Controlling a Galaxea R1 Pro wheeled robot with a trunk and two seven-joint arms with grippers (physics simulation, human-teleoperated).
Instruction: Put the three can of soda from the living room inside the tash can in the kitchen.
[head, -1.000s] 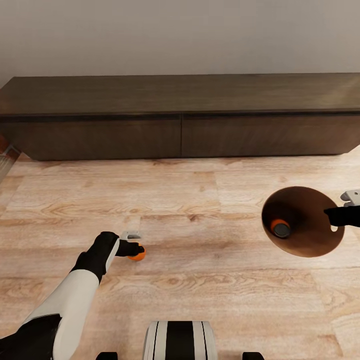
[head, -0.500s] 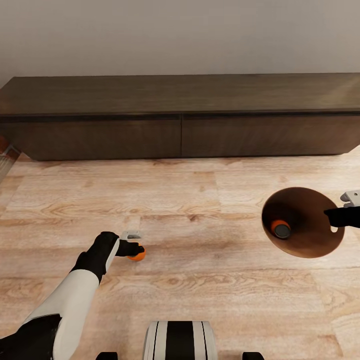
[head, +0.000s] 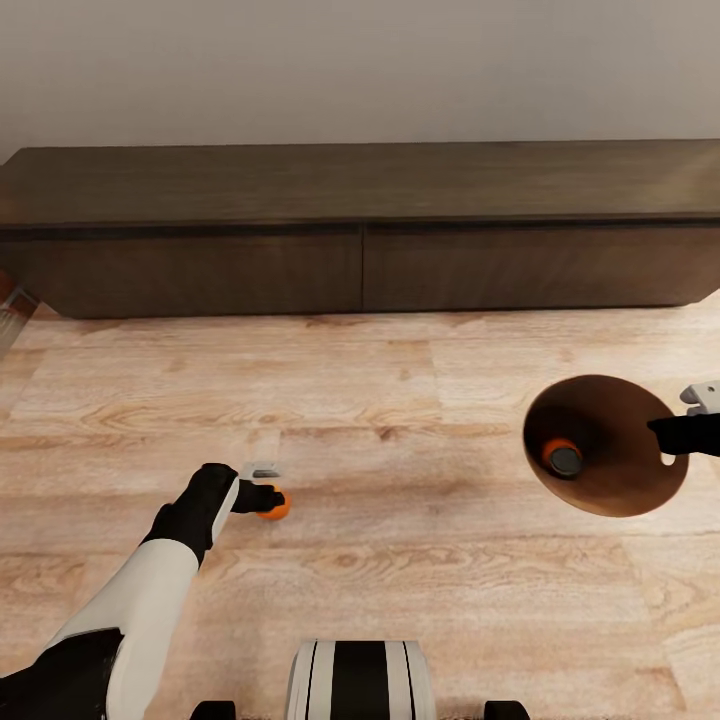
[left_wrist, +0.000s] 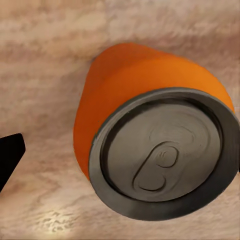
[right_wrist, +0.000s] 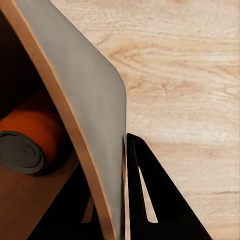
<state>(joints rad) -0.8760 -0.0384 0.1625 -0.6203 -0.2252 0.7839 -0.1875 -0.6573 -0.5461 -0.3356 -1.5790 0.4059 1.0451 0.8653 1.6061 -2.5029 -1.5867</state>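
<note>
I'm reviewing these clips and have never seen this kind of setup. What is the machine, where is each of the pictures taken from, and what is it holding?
This is a simulated wheeled robot with two arms, steered by a person. The head view looks down over a wood floor and a long dark cabinet. The left gripper is open above an orange soda can; the left wrist view shows that can close up, grey top toward the camera. The right gripper clamps the rim of the trash can, which already has an orange can inside. The right wrist view looks along that gripper's fingers, pinching the bin wall.
</note>
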